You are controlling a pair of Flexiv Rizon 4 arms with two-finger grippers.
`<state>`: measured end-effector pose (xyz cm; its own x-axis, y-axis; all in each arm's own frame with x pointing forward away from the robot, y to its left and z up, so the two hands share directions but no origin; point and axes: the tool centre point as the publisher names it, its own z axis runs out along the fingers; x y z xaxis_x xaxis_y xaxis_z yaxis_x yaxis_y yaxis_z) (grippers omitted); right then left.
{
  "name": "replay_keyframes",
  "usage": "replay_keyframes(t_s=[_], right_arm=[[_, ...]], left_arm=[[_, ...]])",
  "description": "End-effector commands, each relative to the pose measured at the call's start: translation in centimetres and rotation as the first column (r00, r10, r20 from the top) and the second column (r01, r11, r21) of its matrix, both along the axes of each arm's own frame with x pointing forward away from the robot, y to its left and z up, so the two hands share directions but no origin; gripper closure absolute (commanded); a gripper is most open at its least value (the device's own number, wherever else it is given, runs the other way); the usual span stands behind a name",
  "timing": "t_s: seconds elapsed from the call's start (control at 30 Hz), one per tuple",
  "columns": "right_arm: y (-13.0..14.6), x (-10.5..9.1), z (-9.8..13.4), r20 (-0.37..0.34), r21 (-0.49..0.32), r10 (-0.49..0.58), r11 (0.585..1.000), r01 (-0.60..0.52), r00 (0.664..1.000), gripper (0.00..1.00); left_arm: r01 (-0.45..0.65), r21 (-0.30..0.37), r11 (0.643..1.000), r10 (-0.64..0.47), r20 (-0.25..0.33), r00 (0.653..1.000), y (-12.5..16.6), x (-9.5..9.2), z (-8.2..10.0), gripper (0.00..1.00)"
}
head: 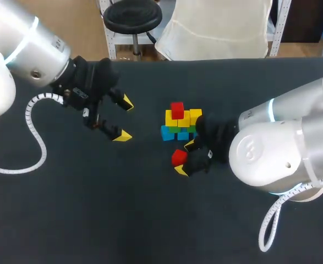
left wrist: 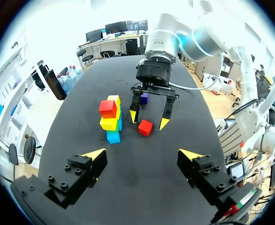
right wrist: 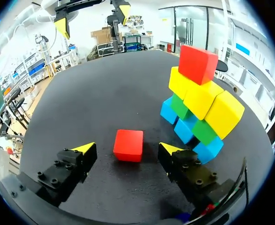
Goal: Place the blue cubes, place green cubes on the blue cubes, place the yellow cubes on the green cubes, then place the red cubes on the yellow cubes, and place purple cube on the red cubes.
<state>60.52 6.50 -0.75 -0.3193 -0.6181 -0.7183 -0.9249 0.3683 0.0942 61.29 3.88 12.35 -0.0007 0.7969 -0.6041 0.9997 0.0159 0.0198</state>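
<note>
The right tool (head: 185,158) stands wide open, low over the black bench (head: 95,209), one yellow-tipped finger on each side of a loose red cube (right wrist: 129,145) with a gap showing on both sides. The left tool (head: 125,119) is also spread wide and holds nothing; in the head view it hangs at nine o'clock from the stack (head: 181,122), well apart from it.

The stack sits near the bench's middle, at about twelve o'clock from the right tool. It stands upright in layers: blue cubes (right wrist: 184,130) on the bench, green cubes (right wrist: 204,132) on them, yellow cubes (right wrist: 200,98) above, and a single top red cube (right wrist: 198,63). Its long axis – the rows of cubes – runs from nine to three o'clock in the head view.

The loose red cube lies flat on one face at six o'clock from the stack, near it but not touching. A purple cube (left wrist: 144,97) shows in the left wrist view just behind the right tool, partly hidden by it.
</note>
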Motion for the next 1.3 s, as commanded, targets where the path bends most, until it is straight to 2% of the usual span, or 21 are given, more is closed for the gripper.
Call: replay_keyframes(t_s=[0.03,0.1,0.2,0.23,0.27,0.5,0.67,0.73,0.93,1.1,1.3], right_arm=[[-0.1,0.3,0.0,0.003,0.008,0.002,1.0,-0.002,1.0,0.47],[-0.1,0.3,0.1,0.006,0.007,0.003,1.0,-0.003,1.0,0.57],[-0.1,0.4,0.1,0.005,0.012,0.011,1.0,-0.011,1.0,0.79],[0.0,0.4,0.0,0.001,0.022,0.011,1.0,-0.011,1.0,0.82],[-0.1,0.4,0.0,-0.001,0.027,0.011,1.0,-0.011,1.0,1.0],[-0.6,0.1,0.5,-0.009,0.036,0.015,0.999,-0.015,1.0,1.0],[-1.6,-0.6,2.1,-0.023,0.042,0.035,0.999,-0.034,0.999,1.0],[-2.1,-1.0,3.1,-0.03,0.037,0.075,0.997,-0.074,0.997,1.0],[-3.8,-1.6,6.4,-0.008,-0.06,0.189,0.98,-0.189,0.982,1.0],[-5.1,-1.0,8.7,0.022,-0.111,0.286,0.953,-0.282,0.958,1.0],[-6.5,1.2,11.2,0.105,-0.157,0.306,0.945,-0.288,0.946,1.0]], left_arm=[[0.002,-0.002,1.0,-0.002,0.001,1.0,0.1,0.0,0.0,0.0],[0.002,-0.002,1.0,-0.002,0.001,1.0,0.1,0.0,0.0,0.0],[0.002,-0.002,1.0,-0.002,0.001,1.0,0.1,0.0,0.0,0.0],[0.002,-0.002,1.0,-0.002,0.001,1.0,0.1,0.0,0.0,0.0],[0.002,-0.002,1.0,-0.002,0.001,1.0,0.1,0.0,0.0,0.0],[0.002,-0.002,1.0,-0.002,0.001,1.0,0.1,0.0,0.0,0.0],[0.002,-0.002,1.0,-0.002,0.001,1.0,0.1,0.0,0.0,0.0],[0.002,-0.002,1.0,-0.002,0.001,1.0,0.1,0.0,0.0,0.0],[0.002,-0.002,1.0,-0.002,0.001,1.0,0.1,0.0,0.0,0.0],[0.002,-0.002,1.0,-0.002,0.001,1.0,0.1,0.0,0.0,0.0],[0.002,-0.002,1.0,-0.002,0.001,1.0,0.1,0.0,0.0,0.0]])
